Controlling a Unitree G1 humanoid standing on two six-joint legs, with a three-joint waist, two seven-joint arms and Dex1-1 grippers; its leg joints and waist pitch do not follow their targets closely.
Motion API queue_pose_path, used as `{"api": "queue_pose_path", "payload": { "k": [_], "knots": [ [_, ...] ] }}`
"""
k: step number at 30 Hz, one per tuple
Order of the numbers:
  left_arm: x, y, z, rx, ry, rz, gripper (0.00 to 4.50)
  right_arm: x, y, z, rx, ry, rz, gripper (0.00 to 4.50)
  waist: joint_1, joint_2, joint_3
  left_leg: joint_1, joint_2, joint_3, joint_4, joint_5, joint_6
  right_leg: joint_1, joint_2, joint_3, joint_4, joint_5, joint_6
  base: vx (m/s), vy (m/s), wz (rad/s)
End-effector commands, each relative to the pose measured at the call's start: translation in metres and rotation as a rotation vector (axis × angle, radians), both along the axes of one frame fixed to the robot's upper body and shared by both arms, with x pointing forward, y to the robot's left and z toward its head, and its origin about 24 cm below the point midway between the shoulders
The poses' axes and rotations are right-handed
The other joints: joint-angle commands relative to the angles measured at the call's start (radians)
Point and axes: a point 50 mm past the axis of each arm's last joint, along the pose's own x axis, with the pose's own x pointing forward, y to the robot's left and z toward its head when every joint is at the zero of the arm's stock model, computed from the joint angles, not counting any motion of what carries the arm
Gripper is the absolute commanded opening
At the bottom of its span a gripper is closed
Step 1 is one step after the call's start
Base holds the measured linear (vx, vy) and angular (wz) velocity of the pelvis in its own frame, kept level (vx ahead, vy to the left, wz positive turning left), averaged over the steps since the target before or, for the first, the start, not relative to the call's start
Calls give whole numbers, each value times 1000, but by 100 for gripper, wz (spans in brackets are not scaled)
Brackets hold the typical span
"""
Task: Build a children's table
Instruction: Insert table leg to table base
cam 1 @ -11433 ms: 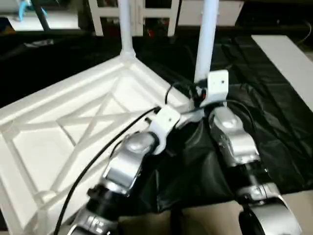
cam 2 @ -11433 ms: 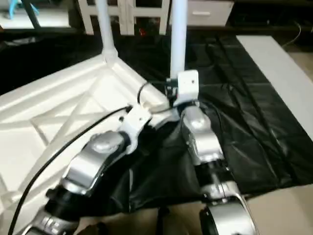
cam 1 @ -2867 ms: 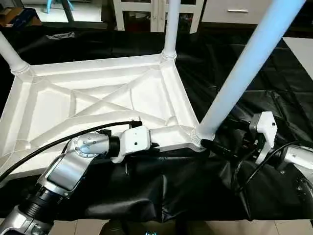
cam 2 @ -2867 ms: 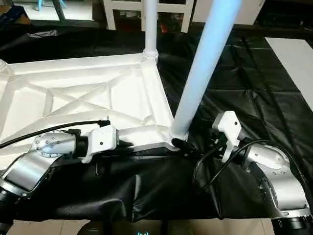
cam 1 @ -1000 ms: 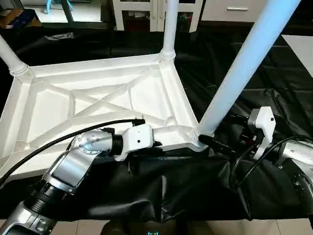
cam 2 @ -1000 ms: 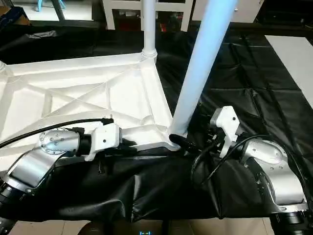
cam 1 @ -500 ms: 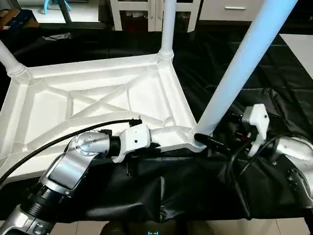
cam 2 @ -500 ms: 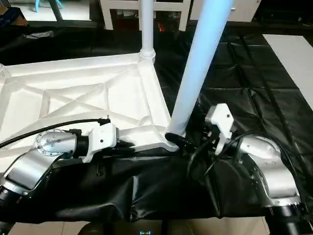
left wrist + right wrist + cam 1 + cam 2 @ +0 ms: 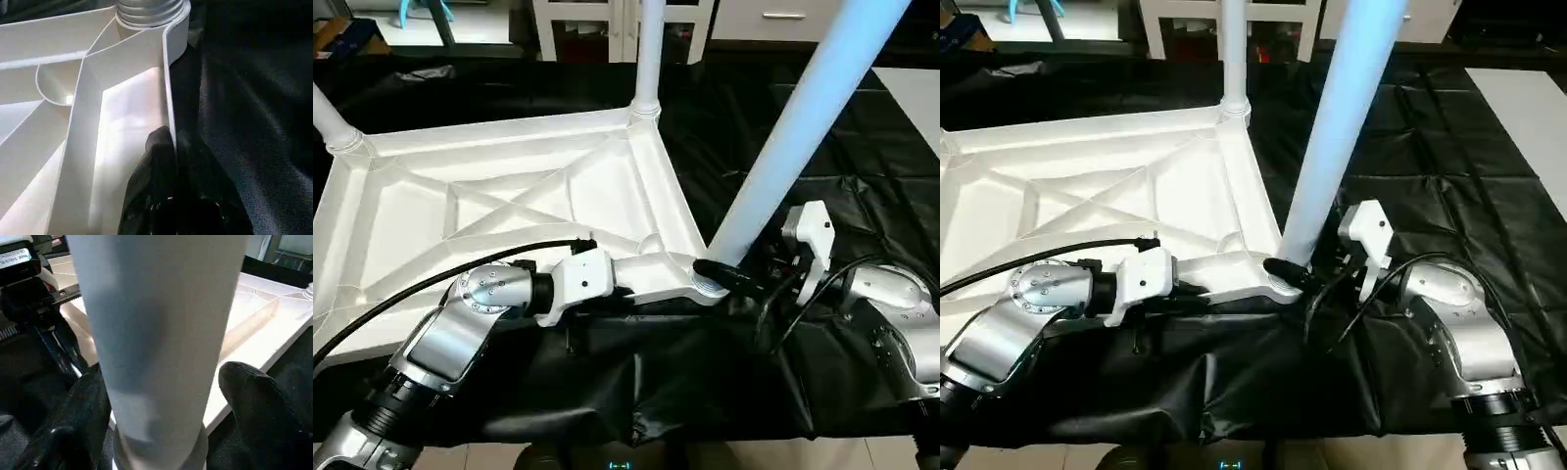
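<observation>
Tabletop (image 9: 509,196) lies upside down on the black-draped bench (image 9: 783,127), X-ribs up, legs standing in the corner sockets. Near-right leg (image 9: 803,108) is in its socket (image 9: 705,282) and leans to the right. Left gripper (image 9: 172,142) has its fingers pressed together, pinching the tabletop's near rim wall just beside that socket, so it reads as the brace. Right gripper (image 9: 161,406) straddles the leg just above the socket; fingers (image 9: 254,401) spread either side of the tube, gap visible on at least one side, no firm clamp as far as I can tell. To do it well: close low on the tube, hold the rim pinned, bring the leg square to the socket before pressing or twisting it home. Pushing while it's canted risks binding or levering the corner up.
</observation>
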Motion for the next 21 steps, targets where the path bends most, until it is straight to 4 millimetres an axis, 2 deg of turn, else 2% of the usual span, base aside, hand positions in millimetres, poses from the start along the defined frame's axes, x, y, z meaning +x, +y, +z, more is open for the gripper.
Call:
{"api": "queue_pose_path", "payload": {
  "k": [1, 7, 8, 9, 14, 21],
  "knots": [
    [-10, 4, -22, 65, 102, -15, 0, 0, -1, 0, 1, 14, 14, 334, 1, -11, -66, 3, 6, 14, -59, -75, 143, 68, -22, 30, -53, -137, -270, 0, 0, 0],
    [-13, 5, -22, 59, 112, -35, 0, -3, -6, -2, -11, 38, 38, 290, 0, -9, -67, 2, 6, 13, -59, -65, 151, 69, -20, 29, -50, -106, -281, 0, 0, 0],
    [-13, 5, -22, 60, 112, -35, 0, -3, -6, -2, -12, 38, 38, 268, 0, -10, -67, 2, 6, 13, -59, -64, 152, 69, -20, 29, -50, -106, -281, 0, 0, 0],
    [-13, 5, -22, 61, 112, -35, 0, -3, -7, -2, -14, 40, 40, 268, 1, -7, -65, 2, 6, 13, -59, -65, 151, 68, -21, 29, -50, -109, -281, 0, 0, 0],
    [-13, 5, -22, 65, 114, -39, 0, -3, -7, -3, -23, 50, 55, 225, 1, -8, -65, 3, 7, 13, -60, -76, 145, 67, -21, 29, -52, -125, -279, 0, 0, 0],
    [-14, 6, -22, 68, 118, -39, 0, -3, -6, -3, -25, 58, 73, 197, 1, -9, -66, 3, 7, 13, -59, -67, 149, 68, -22, 30, -50, -115, -282, 0, 0, 0]
  ]
}}
